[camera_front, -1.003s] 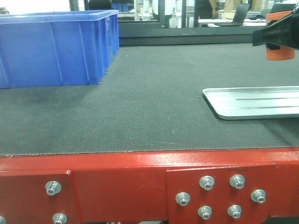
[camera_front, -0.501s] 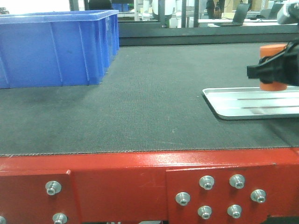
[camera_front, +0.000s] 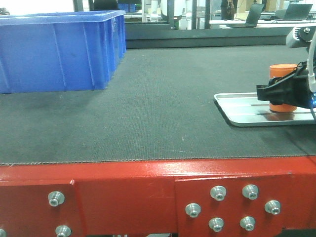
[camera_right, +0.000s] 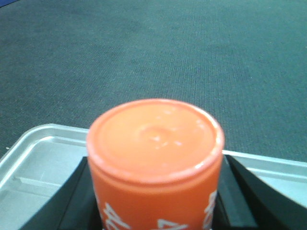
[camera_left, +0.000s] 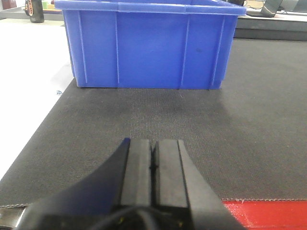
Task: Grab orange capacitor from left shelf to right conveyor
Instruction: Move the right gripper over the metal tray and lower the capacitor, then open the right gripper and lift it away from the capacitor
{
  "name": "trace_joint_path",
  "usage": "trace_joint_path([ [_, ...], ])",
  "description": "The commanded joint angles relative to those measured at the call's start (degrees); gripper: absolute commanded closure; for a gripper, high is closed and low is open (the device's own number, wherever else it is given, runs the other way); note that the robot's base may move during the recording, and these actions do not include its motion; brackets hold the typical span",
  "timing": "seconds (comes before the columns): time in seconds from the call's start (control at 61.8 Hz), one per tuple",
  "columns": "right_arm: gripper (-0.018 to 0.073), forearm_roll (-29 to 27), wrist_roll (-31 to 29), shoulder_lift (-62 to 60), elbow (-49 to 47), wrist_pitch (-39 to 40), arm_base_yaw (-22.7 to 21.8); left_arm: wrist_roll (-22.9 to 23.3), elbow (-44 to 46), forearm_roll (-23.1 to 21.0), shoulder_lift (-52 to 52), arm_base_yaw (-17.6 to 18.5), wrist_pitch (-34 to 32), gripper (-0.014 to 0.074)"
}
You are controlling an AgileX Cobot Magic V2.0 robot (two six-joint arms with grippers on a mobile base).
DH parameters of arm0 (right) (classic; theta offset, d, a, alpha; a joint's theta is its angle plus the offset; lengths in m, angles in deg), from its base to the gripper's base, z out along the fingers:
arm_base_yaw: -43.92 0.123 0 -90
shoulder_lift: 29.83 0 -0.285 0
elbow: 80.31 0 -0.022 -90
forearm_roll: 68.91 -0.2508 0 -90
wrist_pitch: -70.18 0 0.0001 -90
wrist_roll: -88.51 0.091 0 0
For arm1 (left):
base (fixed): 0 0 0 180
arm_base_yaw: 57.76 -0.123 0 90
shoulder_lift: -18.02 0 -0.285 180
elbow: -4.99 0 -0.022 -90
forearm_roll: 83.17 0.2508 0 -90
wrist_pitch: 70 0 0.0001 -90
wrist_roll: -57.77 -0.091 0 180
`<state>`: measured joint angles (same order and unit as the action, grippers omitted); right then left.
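Right gripper [camera_front: 289,93]: clamped around the upright orange capacitor [camera_front: 283,88].
Capacitor: on or just over the silver tray [camera_front: 247,109], right edge of the belt [camera_front: 158,103].
Left gripper [camera_left: 153,160]: closed, empty.
Risk: release lands the capacitor on the tray, or it topples and rolls.

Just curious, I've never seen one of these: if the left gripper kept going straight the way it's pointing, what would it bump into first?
Probably the blue bin: the shut left gripper points across bare conveyor belt toward its near wall.

Orange capacitor [camera_right: 154,163] lower body cut by bottom edge; silver tray [camera_front: 247,111] right end cut off; capacitor base contact with tray unclear.
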<state>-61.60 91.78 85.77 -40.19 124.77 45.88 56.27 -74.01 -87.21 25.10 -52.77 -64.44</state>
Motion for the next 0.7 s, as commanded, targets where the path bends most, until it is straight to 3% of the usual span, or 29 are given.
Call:
trace_joint_path([
  [0.0,0.0286,0.18,-0.39,-2.43,-1.05,4.87,-0.44,0.09,0.26,-0.20,-0.52,0.34,-4.87,0.0723],
  [0.194,-0.0089,0.18,-0.35,-2.74,-1.05,4.42,-0.44,0.09,0.26,-0.20,-0.52,0.34,-4.87,0.0723],
  [0.469,-0.0070,0.18,-0.32,-9.94,-1.05,-5.14,-0.44,0.09,0.26,-0.20,-0.52,0.34,-4.87,0.0723],
  [0.679,-0.0069,0.20,1.34,-22.49,-1.05,-20.05,-0.44,0.09,0.26,-0.20,-0.52,0.34,-4.87,0.0723],
])
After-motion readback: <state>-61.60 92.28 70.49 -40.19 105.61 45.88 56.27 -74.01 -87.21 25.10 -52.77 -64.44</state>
